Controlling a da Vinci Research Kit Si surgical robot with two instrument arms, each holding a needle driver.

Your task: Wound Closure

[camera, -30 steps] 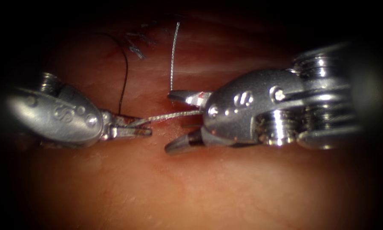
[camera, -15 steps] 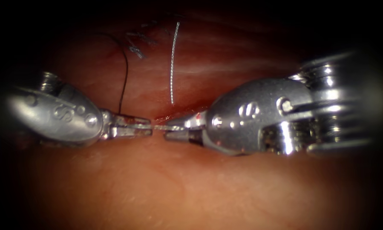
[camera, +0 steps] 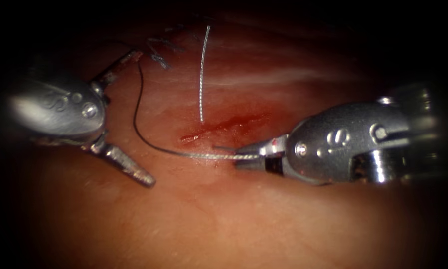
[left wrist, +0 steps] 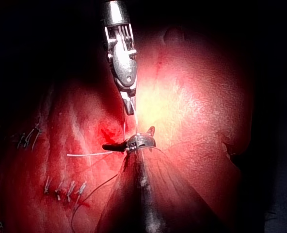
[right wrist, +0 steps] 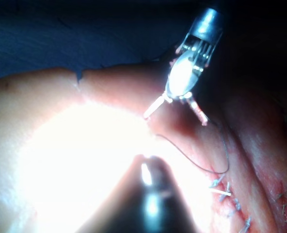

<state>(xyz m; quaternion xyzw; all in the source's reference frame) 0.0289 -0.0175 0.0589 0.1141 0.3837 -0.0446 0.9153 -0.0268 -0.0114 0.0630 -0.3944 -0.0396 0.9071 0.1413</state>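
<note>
In the endoscope view the thread [camera: 224, 156] is gripped by the closed fingers of the right tool [camera: 243, 158] at four o'clock of the cut [camera: 224, 124], the rest [camera: 141, 119] trailing, while the left tool [camera: 121, 119] is spread open, empty, at nine o'clock.

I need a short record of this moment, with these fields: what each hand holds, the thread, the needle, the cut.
left hand: jaws wide open, holds nothing, left of the cut
right hand: shut on the thread, just below the cut
thread: curves from the right hand up towards the left hand's upper jaw
needle: cannot tell it from the silvery strands
cut: short, with red fluid, in the tissue
</note>
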